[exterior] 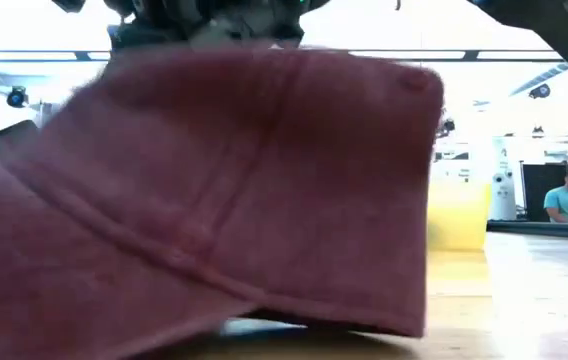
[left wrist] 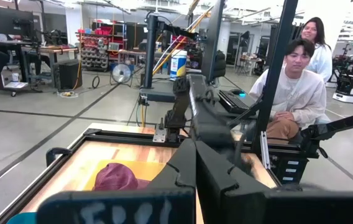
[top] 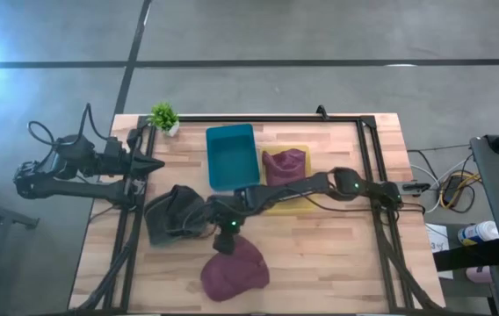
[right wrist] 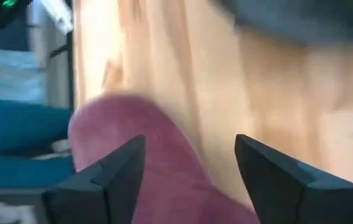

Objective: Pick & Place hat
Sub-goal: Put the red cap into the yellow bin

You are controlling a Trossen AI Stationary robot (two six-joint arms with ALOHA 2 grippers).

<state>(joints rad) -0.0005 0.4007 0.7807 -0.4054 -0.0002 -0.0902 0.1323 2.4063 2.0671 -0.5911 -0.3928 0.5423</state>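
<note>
Beneath the right gripper [right wrist: 189,168], its fingers [right wrist: 111,174] spread wide, lies the maroon hat [right wrist: 145,155].

Both arms are dark, jointed links with black cables, the right arm [top: 320,186] bearing small green lights, its claw [right wrist: 189,165] with angular black fingers.

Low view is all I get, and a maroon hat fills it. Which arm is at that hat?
Observer: The right arm, stretched across the table; its claw is at the edge of the maroon hat.
Operator: Is the claw closed on it?
Observer: No. The right wrist view shows its fingers spread apart, with the hat beneath them.
Operator: Anything close by?
Observer: A dark grey hat lies just beside the claw, toward the left arm's side.
</note>
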